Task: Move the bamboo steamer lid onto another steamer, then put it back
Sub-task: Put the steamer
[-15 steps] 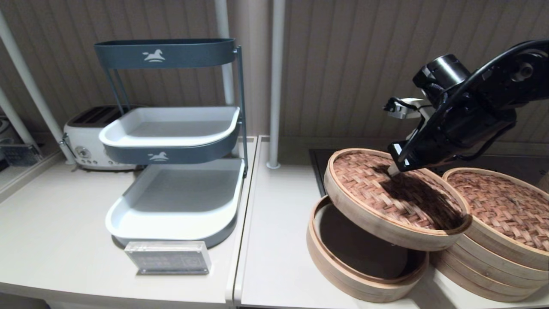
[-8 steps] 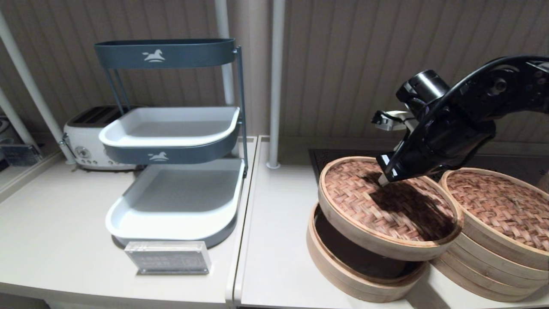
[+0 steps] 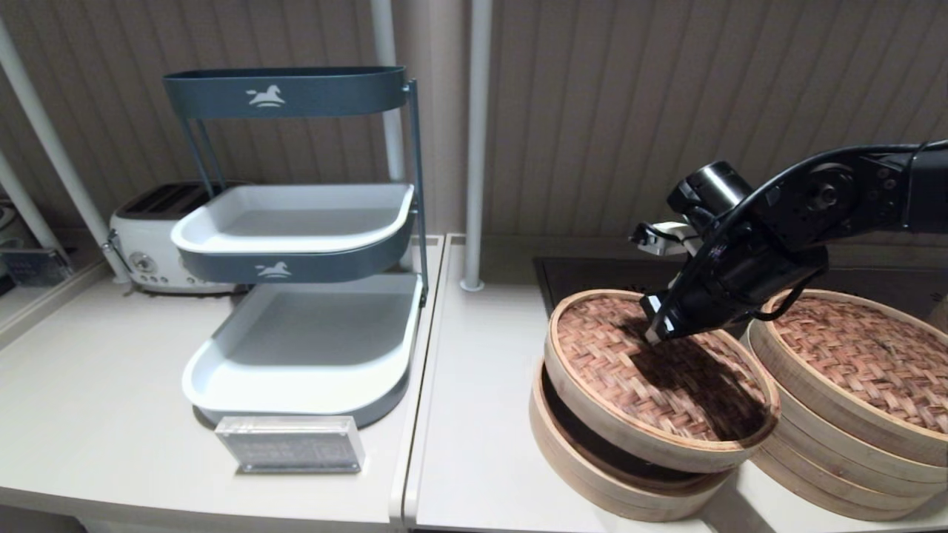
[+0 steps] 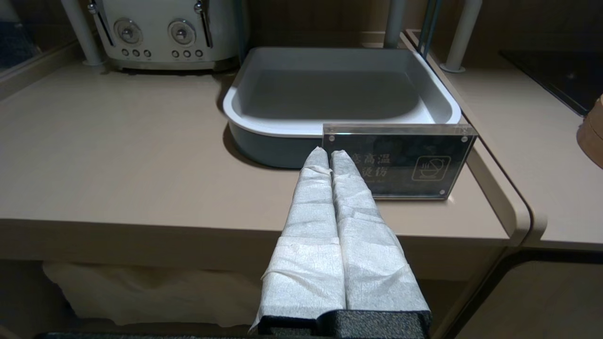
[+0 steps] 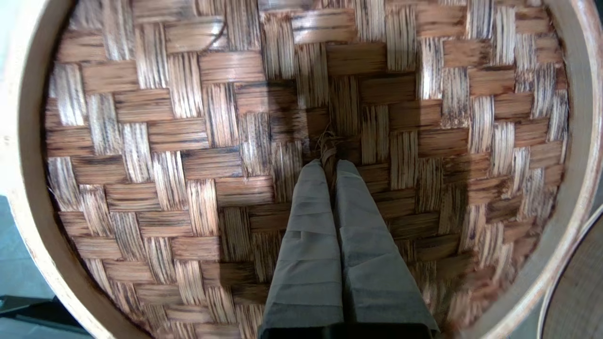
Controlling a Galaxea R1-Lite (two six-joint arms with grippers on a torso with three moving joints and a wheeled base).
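Head view, right half: your right gripper (image 3: 655, 330) sits at the centre of the bamboo steamer lid (image 3: 652, 377), its two wrapped fingers (image 5: 306, 226) clenched on the small fibre knot in the middle of the weave. The lid hangs tilted, its far-left rim higher, over the low steamer (image 3: 592, 474) at lower centre-right of the frame. A dark gap shows between lid and low steamer along the near-left edge; on the right side you cannot tell whether the two touch.

At the right edge of the frame stands another steamer (image 3: 837, 451), the taller stack of pale hoops with its own woven lid (image 3: 859, 355). The held lid's right rim lies just beside that stack; contact cannot be judged.

Right wrist view: the herringbone weave fills the picture, ringed by the pale hoop rim, with the fingers pressed together on the knot.

Left wrist view: your left gripper (image 4: 329, 155) is clenched on nothing, fingers together, held off the front edge of the counter (image 4: 118, 155) and pointed at the acrylic sign (image 4: 398, 162). Behind the sign is the grey tiered tray rack (image 3: 296, 296), and in the upper left a toaster (image 4: 162, 33).
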